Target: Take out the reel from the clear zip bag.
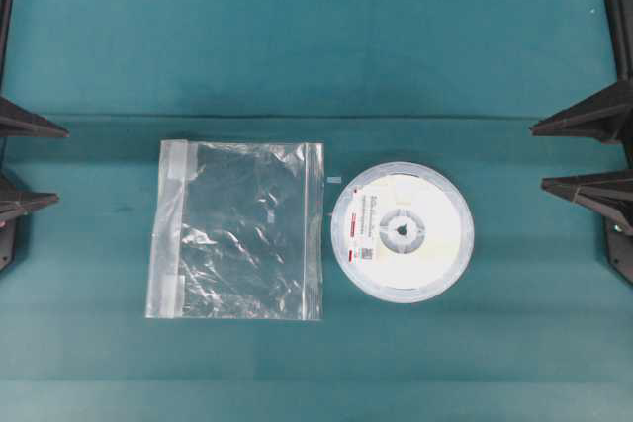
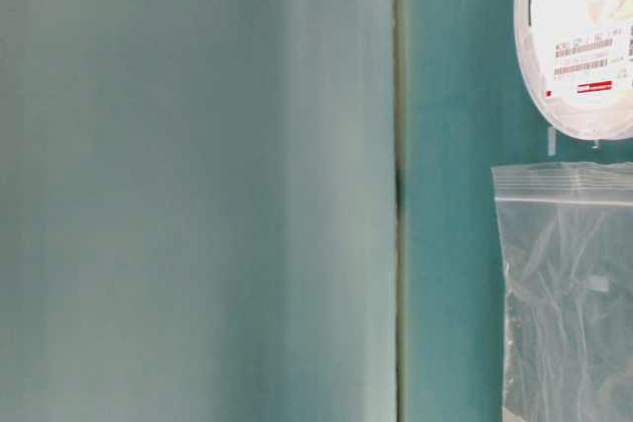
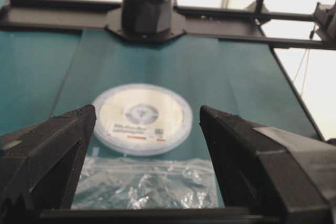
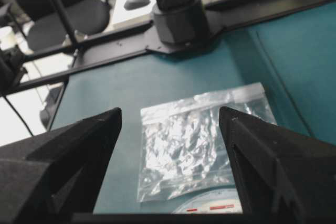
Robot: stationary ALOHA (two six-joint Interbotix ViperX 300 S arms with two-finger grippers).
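Note:
The reel, a flat white disc with a hub hole and a red-marked label, lies bare on the teal cloth, outside the clear zip bag. The bag lies flat and crinkled just left of it, with a narrow gap between them. My left gripper stands open at the left edge, well clear of the bag. My right gripper stands open at the right edge, a little short of the reel. The left wrist view shows the bag nearest, with the reel beyond it. The right wrist view shows the reel's rim below the bag.
A small white scrap lies by the bag's upper right corner. The teal cloth has fold lines across it. The opposite arm's base stands at the table's far end; behind the other base is a chair.

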